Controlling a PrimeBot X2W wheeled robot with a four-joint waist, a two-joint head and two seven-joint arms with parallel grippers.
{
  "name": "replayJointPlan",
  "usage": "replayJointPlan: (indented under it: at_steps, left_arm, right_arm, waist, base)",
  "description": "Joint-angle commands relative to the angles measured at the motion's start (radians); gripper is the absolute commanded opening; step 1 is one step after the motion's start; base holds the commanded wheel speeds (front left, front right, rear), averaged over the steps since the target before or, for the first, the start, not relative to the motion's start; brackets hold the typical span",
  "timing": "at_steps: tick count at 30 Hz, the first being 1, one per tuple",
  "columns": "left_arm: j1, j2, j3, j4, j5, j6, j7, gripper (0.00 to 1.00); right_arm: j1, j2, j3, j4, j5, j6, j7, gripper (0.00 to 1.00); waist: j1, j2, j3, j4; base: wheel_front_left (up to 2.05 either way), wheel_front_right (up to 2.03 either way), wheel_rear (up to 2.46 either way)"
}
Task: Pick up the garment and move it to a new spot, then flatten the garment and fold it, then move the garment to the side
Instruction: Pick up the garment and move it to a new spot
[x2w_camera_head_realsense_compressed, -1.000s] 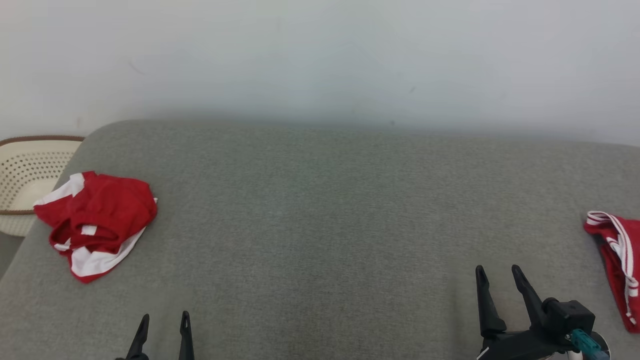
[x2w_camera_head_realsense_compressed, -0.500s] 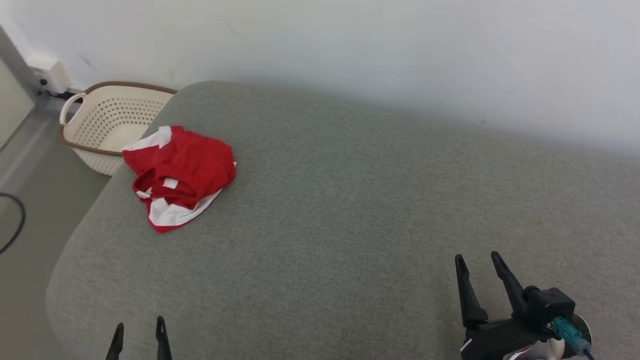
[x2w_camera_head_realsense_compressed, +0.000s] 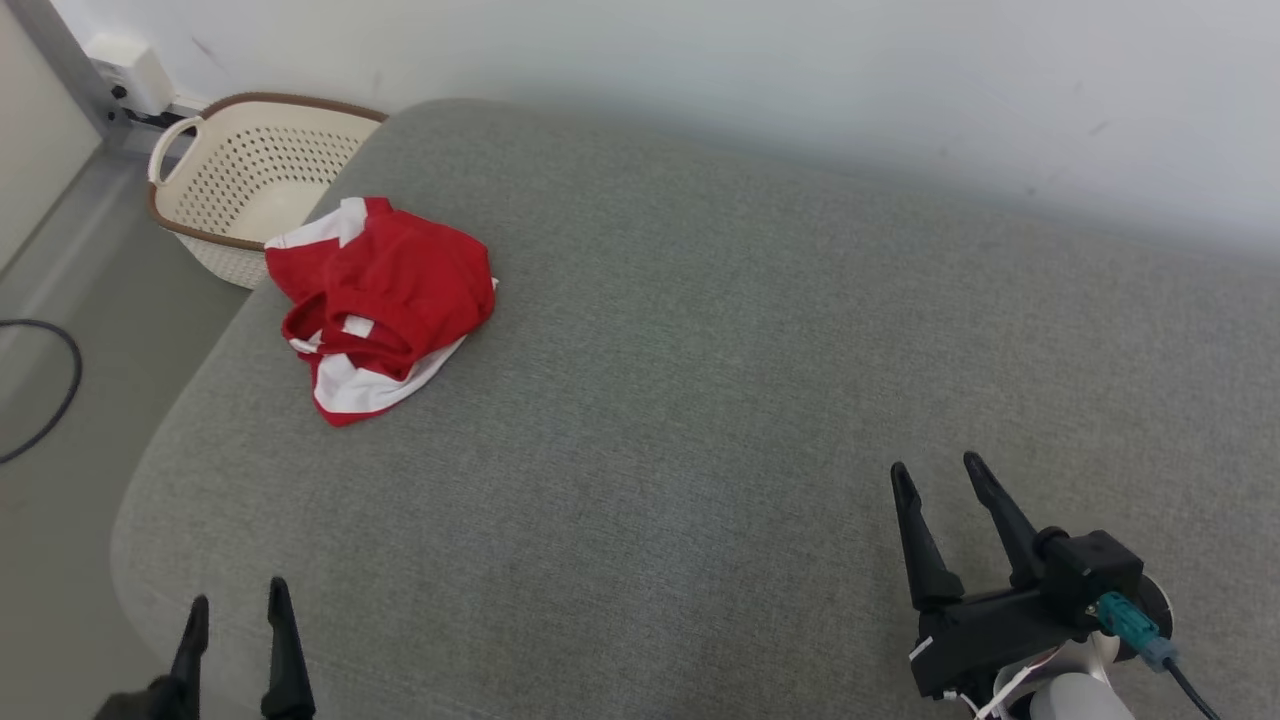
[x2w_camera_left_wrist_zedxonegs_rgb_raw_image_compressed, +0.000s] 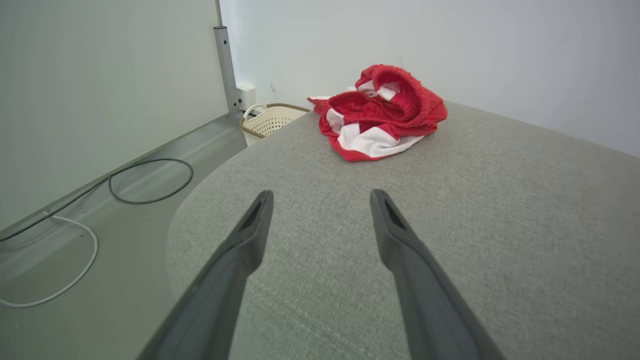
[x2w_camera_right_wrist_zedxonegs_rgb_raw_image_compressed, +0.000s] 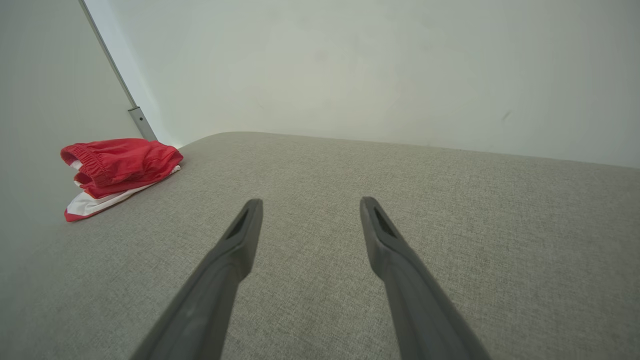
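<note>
**A:** Where's the garment?

**B:** I have the red-and-white shorts (x2w_camera_head_realsense_compressed: 385, 305) crumpled in a heap at ten o'clock on the grey cushion (x2w_camera_head_realsense_compressed: 700, 400). They lie near its far left corner, with the perforated basket (x2w_camera_head_realsense_compressed: 200, 235) just beyond at eleven.

**A:** And your grippers?

**B:** Both are empty. The left gripper (x2w_camera_head_realsense_compressed: 238, 592) and the right gripper (x2w_camera_head_realsense_compressed: 935, 463) have their fingers spread wide, well apart from the cloth.

**A:** How will it handle?

**B:** Light, soft and limp, I'd judge, so it will sag once lifted. I'd pinch the gathered elastic waistband (x2w_camera_left_wrist_zedxonegs_rgb_raw_image_compressed: 400, 82), the thick ridge on top, rather than the thin white panel (x2w_camera_left_wrist_zedxonegs_rgb_raw_image_compressed: 370, 142).
</note>
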Motion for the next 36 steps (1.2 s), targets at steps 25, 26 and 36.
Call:
replayJointPlan:
  at_steps: [25,26,36]
  left_arm:
    - [-0.690,0.190,0.151,0.428,0.072,-0.055,-0.001,1.00]
    - [-0.710,0.198,0.153,0.449,0.076,-0.043,-0.001,1.00]
    - [-0.763,0.204,0.190,0.639,0.037,-0.005,0.001,0.00]
  right_arm:
    - [-0.142,-0.136,0.033,-0.097,0.044,0.000,0.000,1.00]
    - [-0.145,-0.135,0.032,-0.097,0.045,0.000,0.000,1.00]
    - [-0.134,-0.114,0.018,-0.090,0.054,0.000,0.000,1.00]
  waist:
    - [-0.0001,-0.0001,0.329,-0.282]
    - [-0.0001,-0.0001,0.332,-0.288]
    - [-0.0001,-0.0001,0.328,-0.326]
  base:
    - [0.00,0.00,0.00]
    - [0.00,0.00,0.00]
    - [0.00,0.00,0.00]
